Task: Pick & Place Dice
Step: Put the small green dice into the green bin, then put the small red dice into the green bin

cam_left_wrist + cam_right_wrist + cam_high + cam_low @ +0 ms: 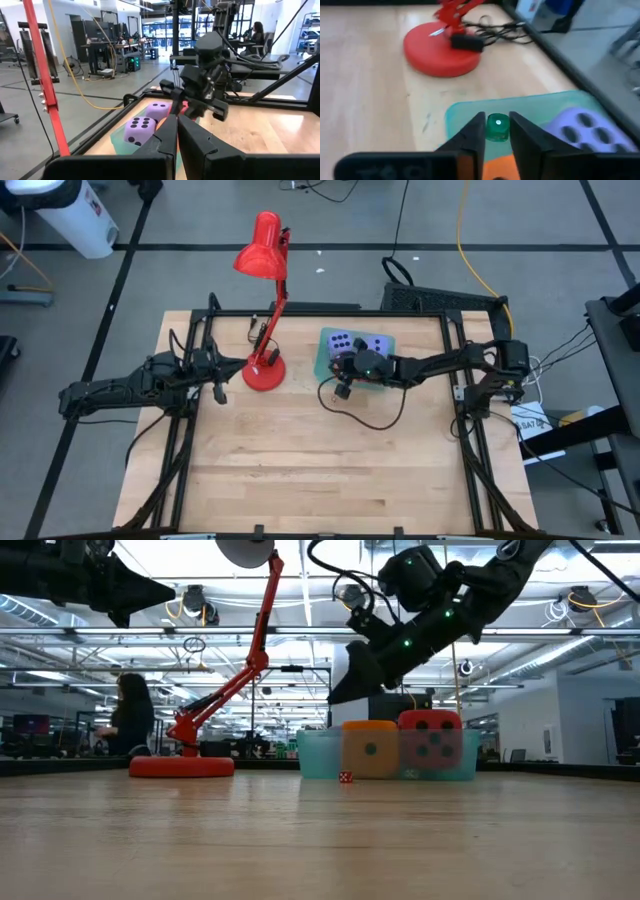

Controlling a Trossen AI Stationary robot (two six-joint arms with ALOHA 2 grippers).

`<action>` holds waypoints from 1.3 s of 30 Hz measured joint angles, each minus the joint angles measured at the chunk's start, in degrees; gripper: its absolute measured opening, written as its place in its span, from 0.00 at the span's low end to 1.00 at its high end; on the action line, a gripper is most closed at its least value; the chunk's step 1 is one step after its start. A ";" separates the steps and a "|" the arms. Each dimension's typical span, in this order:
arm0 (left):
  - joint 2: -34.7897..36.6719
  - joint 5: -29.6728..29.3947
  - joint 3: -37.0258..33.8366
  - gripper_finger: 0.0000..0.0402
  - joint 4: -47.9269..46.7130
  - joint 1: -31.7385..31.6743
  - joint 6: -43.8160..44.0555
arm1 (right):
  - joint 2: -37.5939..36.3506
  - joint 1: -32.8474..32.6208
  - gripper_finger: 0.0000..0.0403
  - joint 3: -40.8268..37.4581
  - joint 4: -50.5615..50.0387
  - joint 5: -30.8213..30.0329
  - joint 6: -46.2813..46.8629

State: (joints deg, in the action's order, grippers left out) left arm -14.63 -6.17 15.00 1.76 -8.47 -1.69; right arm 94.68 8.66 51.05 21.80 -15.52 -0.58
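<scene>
The right gripper [497, 131] hangs over the teal tray [530, 107], which sits just right of the red lamp's [265, 300] round base on the table [300, 470]. Its fingers [470, 135] are closed narrowly on a small green die [497, 127]. In the tray lie four big soft dice: an orange die [370, 750] and a red die [431, 746] on the near side, and two purple dice [141, 130] on the far side. A tiny red die [346, 777] lies on the table just in front of the tray. The left gripper [176, 125] waits left of the lamp base, fingers nearly together and empty.
</scene>
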 joint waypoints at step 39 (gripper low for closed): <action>0.01 0.14 0.00 0.06 -2.77 -0.02 -0.81 | -9.37 -23.95 0.04 -13.84 14.87 -20.70 7.46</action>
State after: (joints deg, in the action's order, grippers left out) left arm -14.62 -6.03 15.00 -1.01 -8.49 -2.50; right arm 85.31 -15.29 37.20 36.66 -36.22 6.88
